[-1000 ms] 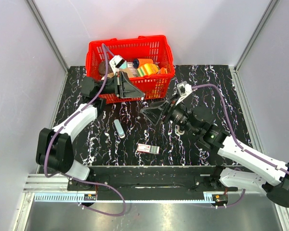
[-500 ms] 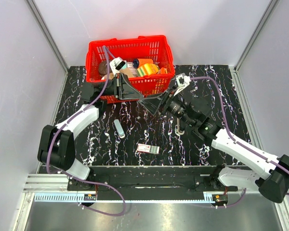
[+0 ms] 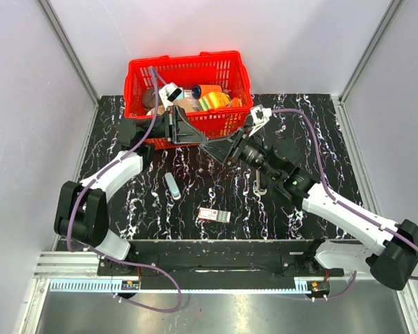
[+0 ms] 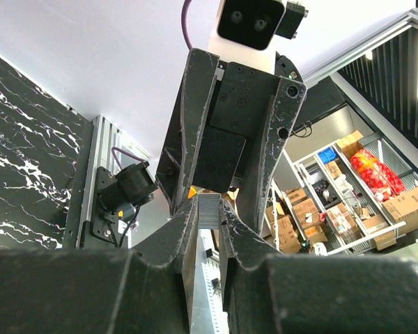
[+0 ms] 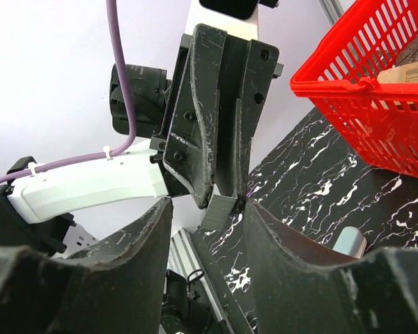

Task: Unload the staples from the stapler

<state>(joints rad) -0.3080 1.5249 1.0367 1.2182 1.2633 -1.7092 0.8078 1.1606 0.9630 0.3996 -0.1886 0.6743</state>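
The black marbled desk (image 3: 320,139) carries a red plastic basket (image 3: 143,69) at its far edge. In front of the basket, my two arms meet tip to tip in the air. The left gripper (image 3: 203,140) is clamped on a small grey ribbed strip (image 5: 226,207), which I judge to be the staples. The right gripper (image 5: 209,207) faces it, jaws half-wide, one on each side of that strip. The slim black-and-silver stapler (image 3: 256,182), as best I can tell, lies on the desk under the right forearm, nearer that arm, with its long axis running roughly near to far.
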